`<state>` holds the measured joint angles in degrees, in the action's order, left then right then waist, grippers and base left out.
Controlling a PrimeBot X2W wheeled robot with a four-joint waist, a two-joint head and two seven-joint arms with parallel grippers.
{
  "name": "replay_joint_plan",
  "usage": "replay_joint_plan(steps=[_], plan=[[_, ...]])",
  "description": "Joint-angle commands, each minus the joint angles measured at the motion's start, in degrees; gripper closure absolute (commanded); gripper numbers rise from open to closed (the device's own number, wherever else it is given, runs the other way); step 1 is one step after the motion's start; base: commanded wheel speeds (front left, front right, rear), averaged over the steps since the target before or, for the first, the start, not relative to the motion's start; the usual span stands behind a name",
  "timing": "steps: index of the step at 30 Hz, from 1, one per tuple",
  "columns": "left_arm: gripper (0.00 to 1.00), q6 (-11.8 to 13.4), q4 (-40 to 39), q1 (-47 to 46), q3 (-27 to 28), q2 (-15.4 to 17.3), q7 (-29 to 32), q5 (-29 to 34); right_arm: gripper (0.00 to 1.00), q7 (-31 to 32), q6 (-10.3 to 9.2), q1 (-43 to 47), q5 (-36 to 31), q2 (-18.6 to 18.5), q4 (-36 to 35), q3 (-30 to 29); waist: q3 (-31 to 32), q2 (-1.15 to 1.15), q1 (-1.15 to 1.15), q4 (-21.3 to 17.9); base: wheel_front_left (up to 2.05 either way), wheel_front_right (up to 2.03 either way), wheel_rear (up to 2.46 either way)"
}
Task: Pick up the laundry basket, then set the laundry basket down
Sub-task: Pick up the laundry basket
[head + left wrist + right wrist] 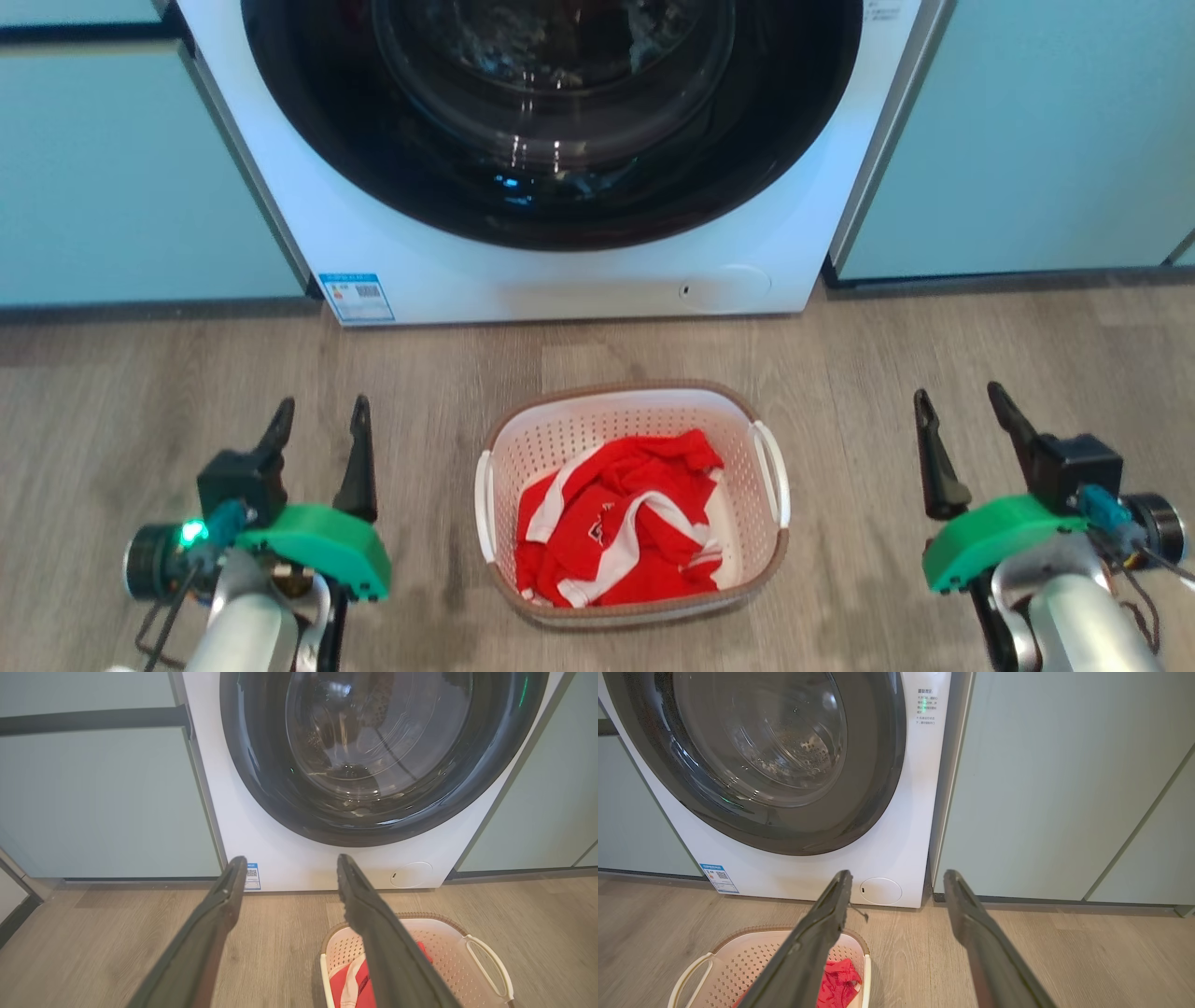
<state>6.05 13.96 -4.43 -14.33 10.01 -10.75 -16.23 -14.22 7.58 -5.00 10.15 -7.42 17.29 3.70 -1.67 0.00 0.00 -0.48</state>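
The laundry basket [597, 422] sits on the floor [140, 383] just before the washing machine [579, 280], with a garment [616, 527] inside it. The left gripper [322, 403] hangs to its left and the right gripper [959, 392] to its right, both well apart from it. Cabinets [121, 187] flank the machine.

Wood-grain floor [140, 373] in my head view: the laundry basket [597, 429] stands upright on it, near the white washing machine [420, 271], not touching it.
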Motion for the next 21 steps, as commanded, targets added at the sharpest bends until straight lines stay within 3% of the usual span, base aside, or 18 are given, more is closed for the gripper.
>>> replay_joint_plan(steps=[1,21], plan=[[0.0,-0.1,-1.5,-4.5,2.0,0.9,-0.6,-0.2,0.0,-0.8,-0.09,-3.5,0.1,-0.3,-1.6,0.8,-1.2,0.0,0.0,0.0,0.0,0.0,0.0],[0.0,-3.9,13.0,-21.9,0.7,-2.0,-3.7,-0.8,0.0,-0.8,-0.09,-16.5,0.1,0.1,5.3,1.5,-20.8,0.0,0.0,-0.3,0.0,0.0,0.0]])
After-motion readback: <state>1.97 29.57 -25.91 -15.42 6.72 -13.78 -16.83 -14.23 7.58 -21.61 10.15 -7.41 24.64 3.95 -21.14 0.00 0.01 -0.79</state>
